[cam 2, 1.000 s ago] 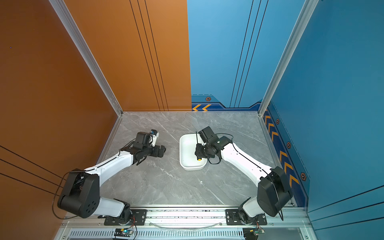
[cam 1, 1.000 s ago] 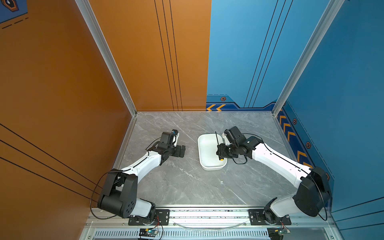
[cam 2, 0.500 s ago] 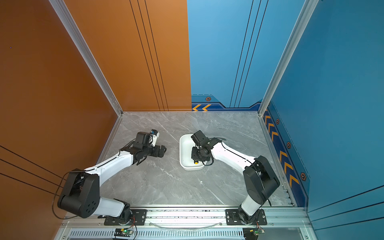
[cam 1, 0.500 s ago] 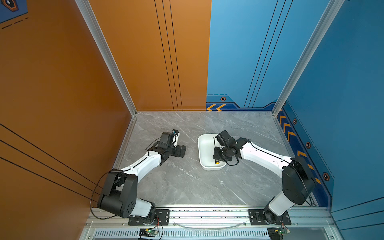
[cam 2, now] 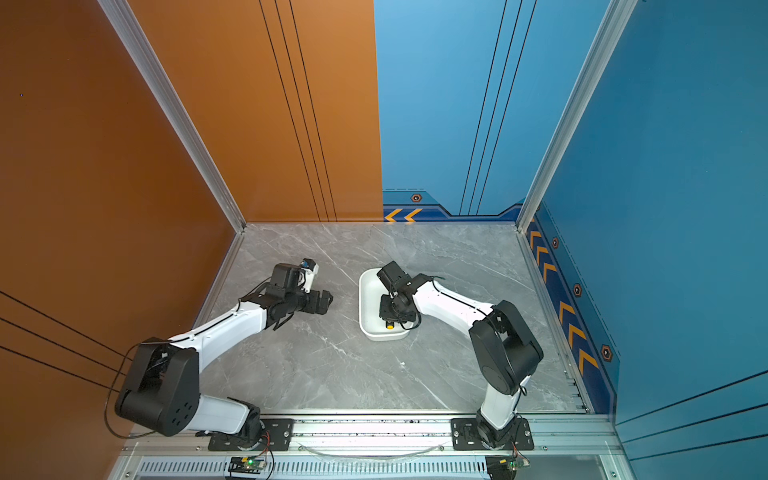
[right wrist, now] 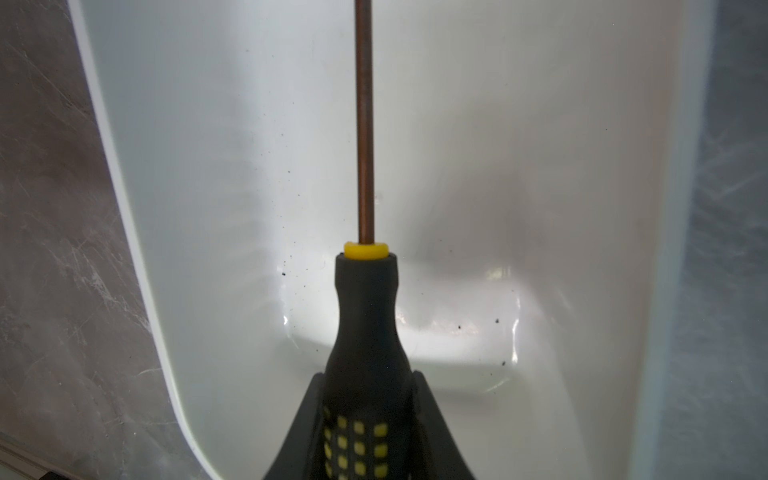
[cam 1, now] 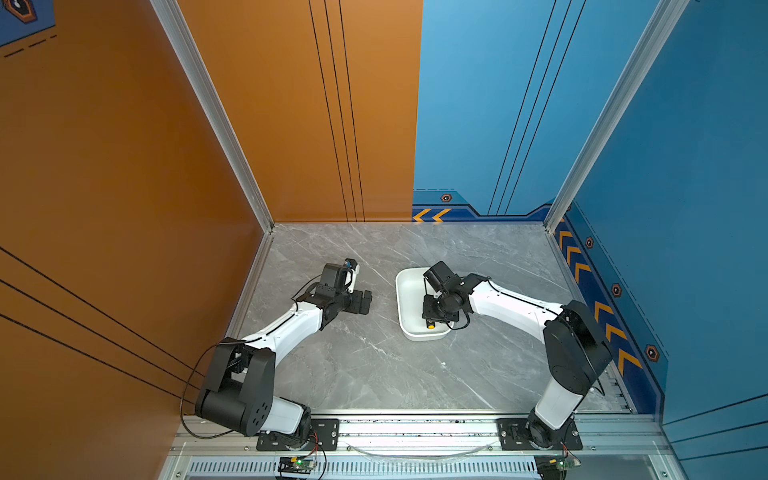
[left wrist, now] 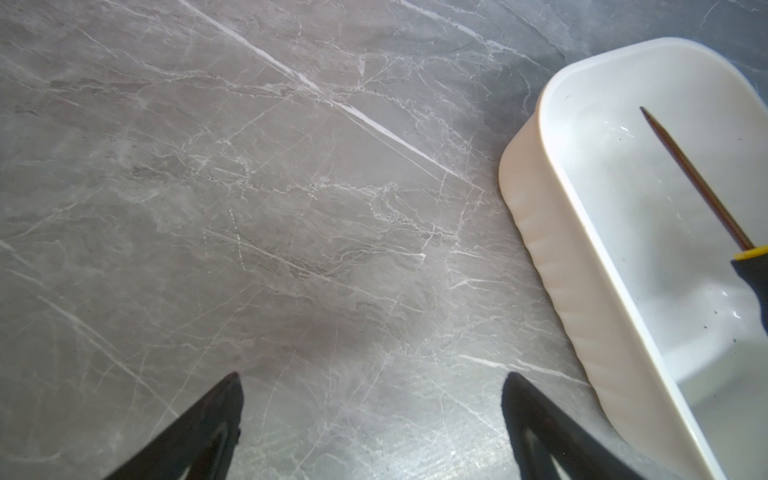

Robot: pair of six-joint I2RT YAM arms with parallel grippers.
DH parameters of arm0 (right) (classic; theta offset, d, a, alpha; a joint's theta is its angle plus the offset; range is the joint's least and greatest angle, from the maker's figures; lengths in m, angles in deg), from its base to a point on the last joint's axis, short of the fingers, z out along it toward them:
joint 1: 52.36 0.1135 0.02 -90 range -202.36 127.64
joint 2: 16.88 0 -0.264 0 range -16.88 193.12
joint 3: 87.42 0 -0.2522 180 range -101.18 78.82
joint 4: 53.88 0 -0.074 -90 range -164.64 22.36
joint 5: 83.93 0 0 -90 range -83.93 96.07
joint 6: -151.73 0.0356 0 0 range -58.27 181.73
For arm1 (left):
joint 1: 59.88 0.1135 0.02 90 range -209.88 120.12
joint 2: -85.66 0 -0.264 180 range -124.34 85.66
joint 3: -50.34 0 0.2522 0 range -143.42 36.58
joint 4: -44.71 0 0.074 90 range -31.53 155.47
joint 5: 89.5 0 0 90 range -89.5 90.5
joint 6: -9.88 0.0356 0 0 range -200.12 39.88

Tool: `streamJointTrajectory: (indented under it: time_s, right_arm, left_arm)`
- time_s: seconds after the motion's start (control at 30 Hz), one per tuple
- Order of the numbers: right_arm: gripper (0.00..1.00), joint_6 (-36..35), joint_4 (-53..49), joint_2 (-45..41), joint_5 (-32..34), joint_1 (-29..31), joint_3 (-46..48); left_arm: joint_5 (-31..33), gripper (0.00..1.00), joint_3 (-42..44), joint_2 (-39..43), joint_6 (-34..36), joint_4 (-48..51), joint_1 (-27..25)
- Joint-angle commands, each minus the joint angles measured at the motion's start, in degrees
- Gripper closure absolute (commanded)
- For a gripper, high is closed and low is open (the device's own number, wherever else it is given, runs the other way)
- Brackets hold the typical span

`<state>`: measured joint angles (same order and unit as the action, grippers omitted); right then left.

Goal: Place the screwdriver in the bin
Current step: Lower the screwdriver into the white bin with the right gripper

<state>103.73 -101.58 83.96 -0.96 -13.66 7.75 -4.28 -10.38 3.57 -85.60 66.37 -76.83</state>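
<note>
Out over the tabletop (cam 1: 374,365), down inside the bin (cam 1: 409,297): my right gripper (right wrist: 368,378) is clenched on the screwdriver (right wrist: 365,316), its shaft running along the bin's length. Best play, I reckon: go low and level, then let go gently so that round handle can't bounce out. The tabletop's veined grey, stone-look. The bin's glossy white, rounded, ribbed outside. Handle matte black, yellow-dotted; shaft thin, coppery.
</note>
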Motion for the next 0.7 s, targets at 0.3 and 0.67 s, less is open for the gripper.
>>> streamJointTrajectory:
  time_s: [0.3, 0.67]
  right_arm:
    - [1.00, -1.8, -0.8, 5.6, 4.2, 0.9, -5.0]
    - [1.00, -1.9, -1.0, 8.4, 5.5, 1.1, -5.4]
  left_arm:
    - [-0.8, 0.02, -0.6, -0.7, 0.3, -0.4, -0.2]
    - [-0.4, 0.02, -0.6, -1.5, 0.4, -0.3, -0.2]
